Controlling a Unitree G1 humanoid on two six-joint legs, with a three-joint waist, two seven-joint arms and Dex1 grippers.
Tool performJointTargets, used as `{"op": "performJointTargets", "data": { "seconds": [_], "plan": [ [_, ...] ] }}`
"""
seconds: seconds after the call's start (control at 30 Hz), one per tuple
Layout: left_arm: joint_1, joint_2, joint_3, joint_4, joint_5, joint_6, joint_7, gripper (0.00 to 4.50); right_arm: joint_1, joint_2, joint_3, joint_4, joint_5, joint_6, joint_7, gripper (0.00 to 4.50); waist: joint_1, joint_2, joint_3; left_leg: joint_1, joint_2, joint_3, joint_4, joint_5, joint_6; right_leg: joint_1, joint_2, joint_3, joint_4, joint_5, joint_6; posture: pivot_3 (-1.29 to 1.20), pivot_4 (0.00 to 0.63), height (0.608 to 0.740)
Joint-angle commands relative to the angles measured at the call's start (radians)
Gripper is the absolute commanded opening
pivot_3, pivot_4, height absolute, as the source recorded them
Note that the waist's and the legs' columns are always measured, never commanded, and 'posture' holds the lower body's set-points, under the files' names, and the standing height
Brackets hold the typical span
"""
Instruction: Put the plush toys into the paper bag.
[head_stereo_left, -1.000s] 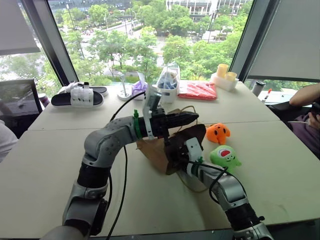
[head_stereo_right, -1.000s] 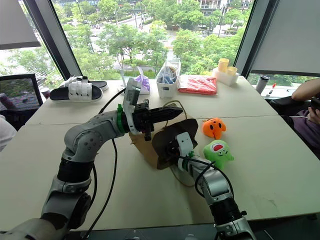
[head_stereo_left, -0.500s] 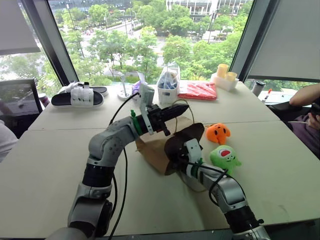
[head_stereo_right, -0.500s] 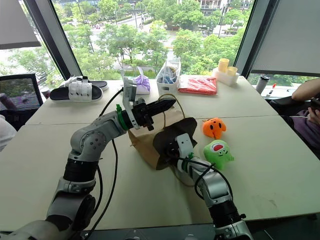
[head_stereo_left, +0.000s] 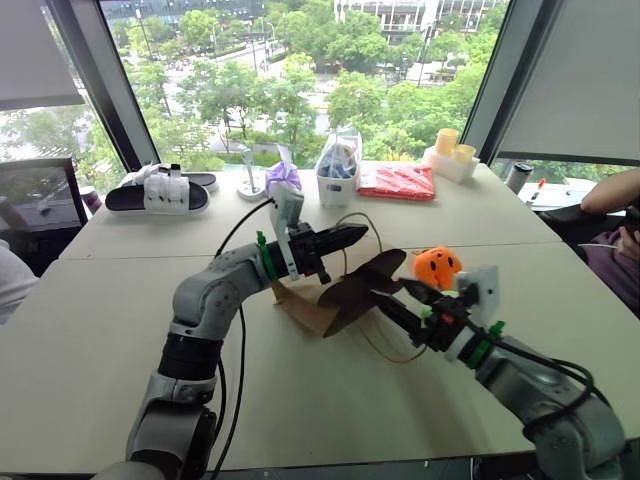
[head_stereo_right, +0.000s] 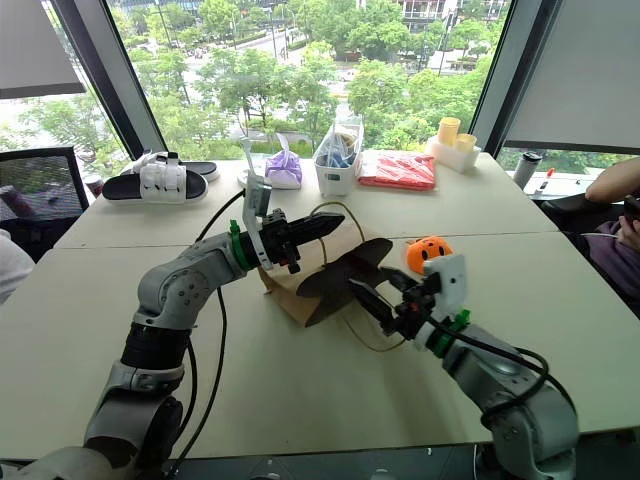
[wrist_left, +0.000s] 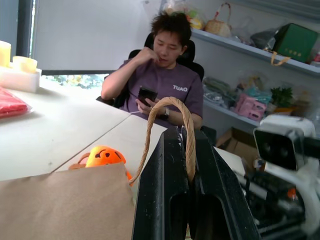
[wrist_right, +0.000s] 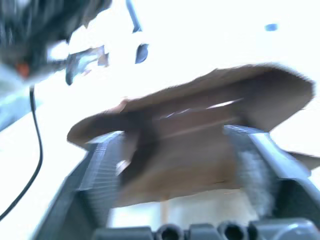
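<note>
The brown paper bag (head_stereo_left: 303, 300) lies tilted on the table, its dark mouth facing my right side. My left gripper (head_stereo_left: 356, 236) is shut on one tan cord handle (wrist_left: 188, 134) and holds it up above the bag. My right gripper (head_stereo_left: 393, 293) is open, its fingers spread wide just off the bag's mouth edge (wrist_right: 200, 95), which it does not touch. An orange plush toy (head_stereo_left: 437, 266) sits on the table just beyond the right gripper and also shows past the bag (wrist_left: 102, 155).
Along the far table edge stand black slippers (head_stereo_left: 155, 192), a purple cloth bundle (head_stereo_left: 283, 177), a clear tub (head_stereo_left: 336, 172), a red packet (head_stereo_left: 396, 181) and yellow cups (head_stereo_left: 448, 150). A seated person (wrist_left: 162, 82) is at the right end of the table.
My right gripper drew out of the bag's mouth, up and to the right, and opened. The left gripper kept its hold on the handle.
</note>
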Motion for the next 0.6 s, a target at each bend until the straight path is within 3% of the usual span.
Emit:
{"op": "performJointTargets", "data": {
  "seconds": [0.03,0.17,0.3,0.4,0.6],
  "plan": [
    [-0.003,-0.004,0.000,-0.016,-0.013,-0.002,-0.012,0.00,0.032,-0.092,-0.063,0.030,-0.041,0.006,-0.019,4.41,0.000,0.000,0.000,0.000,0.000,0.000,0.000,0.000,0.000,0.000,0.000,0.000,0.000,0.000,0.000,0.00,0.150,0.740],
    [-0.011,-0.012,-0.007,0.004,-0.002,-0.017,-0.016,0.00,0.061,-0.216,0.058,0.187,-0.238,-0.048,-0.043,4.41,-0.001,0.000,0.000,0.000,0.000,0.001,0.000,0.000,0.000,0.001,0.000,0.000,-0.001,0.000,0.000,0.00,0.150,0.740],
    [-0.016,-0.020,-0.020,0.016,0.016,-0.035,-0.019,0.00,0.018,-0.244,0.183,0.362,-0.368,-0.135,-0.027,4.41,-0.003,0.000,0.000,0.000,0.000,0.002,0.001,0.000,0.000,0.000,0.000,0.000,0.000,0.000,0.000,0.00,0.150,0.740],
    [-0.007,-0.014,-0.039,0.003,0.041,-0.056,-0.028,0.00,-0.004,-0.250,0.239,0.468,-0.447,-0.234,-0.009,3.54,-0.003,0.000,0.000,0.000,0.000,0.002,0.001,0.000,0.000,0.000,0.000,0.001,0.000,0.000,0.000,0.00,0.150,0.740],
    [0.007,-0.001,-0.027,-0.014,0.046,-0.057,-0.018,0.00,-0.012,-0.227,0.226,0.494,-0.454,-0.280,0.026,0.70,-0.001,0.000,0.000,0.001,0.000,0.001,0.003,0.000,0.000,0.002,0.000,0.001,-0.001,0.000,0.000,0.00,0.150,0.740]
  ]
}}
